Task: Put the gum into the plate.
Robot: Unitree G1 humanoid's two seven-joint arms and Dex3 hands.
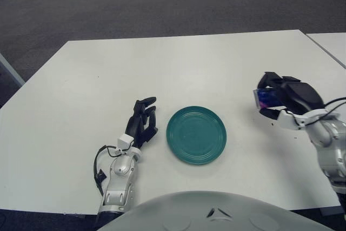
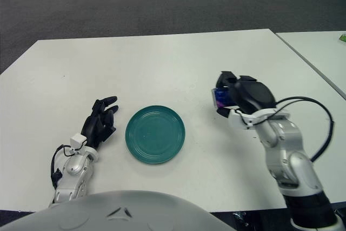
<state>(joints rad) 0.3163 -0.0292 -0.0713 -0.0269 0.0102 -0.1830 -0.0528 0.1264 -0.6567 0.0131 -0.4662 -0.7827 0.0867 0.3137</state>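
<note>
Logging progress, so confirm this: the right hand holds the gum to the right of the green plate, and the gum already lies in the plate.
Not quite. The right hand does hold the gum to the right of the green plate, but the gum is not in the plate: it is in the fingers, above the table. The left eye view shows the plate with nothing in it.
</note>
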